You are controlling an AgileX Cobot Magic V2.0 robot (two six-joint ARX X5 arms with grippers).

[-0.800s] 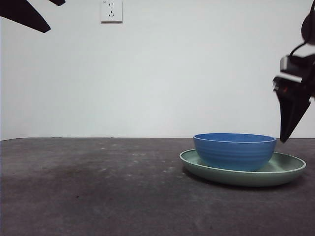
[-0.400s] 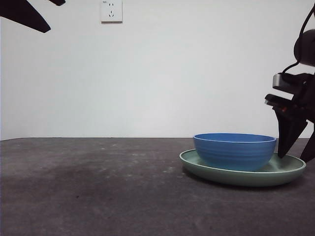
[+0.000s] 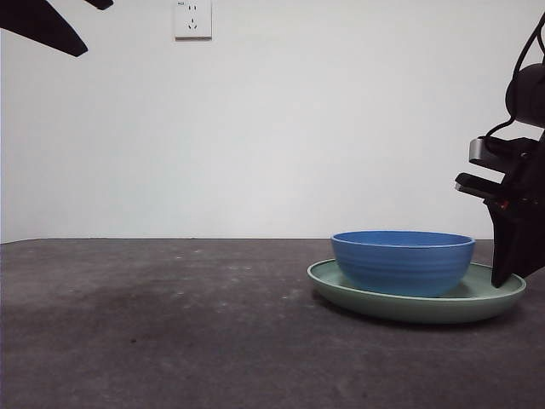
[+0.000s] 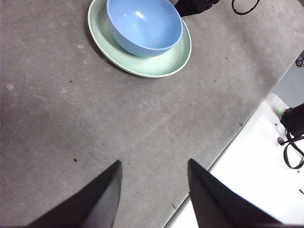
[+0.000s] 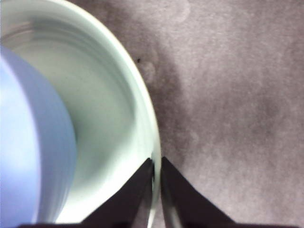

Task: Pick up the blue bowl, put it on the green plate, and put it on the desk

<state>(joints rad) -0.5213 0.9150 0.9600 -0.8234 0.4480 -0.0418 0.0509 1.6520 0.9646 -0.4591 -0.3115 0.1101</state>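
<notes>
We see the right gripper [image 5: 156, 164] down at the edge of the wide, shallow, pale sage-green plate [image 5: 118, 118], its two black jaws drawn nearly together with the plate's thin raised rim pinched between them, one jaw inside the rim and one outside. In the front view this gripper [image 3: 502, 277] comes in as a big dark shape at the right edge, its tip reaching the plate [image 3: 366, 294] on its right side. The round, medium-blue bowl with faint ridges [image 3: 403, 262] sits inside the plate, upright, and the gripper does not touch it; in the right wrist view the bowl [image 5: 28, 142] fills the side of the plate away from the jaws. The left gripper [image 4: 153, 185] hangs well apart from the dishes with its jaws spread and nothing between them; from its camera we see the bowl [image 4: 142, 26] in the plate [image 4: 161, 64] across a stretch of bare table. The plate rests on the dark grey-brown, matte, mottled desk [image 3: 170, 324]. Behind it stands a plain white wall [image 3: 298, 128] with a white wall socket [image 3: 192, 18] high up.
</notes>
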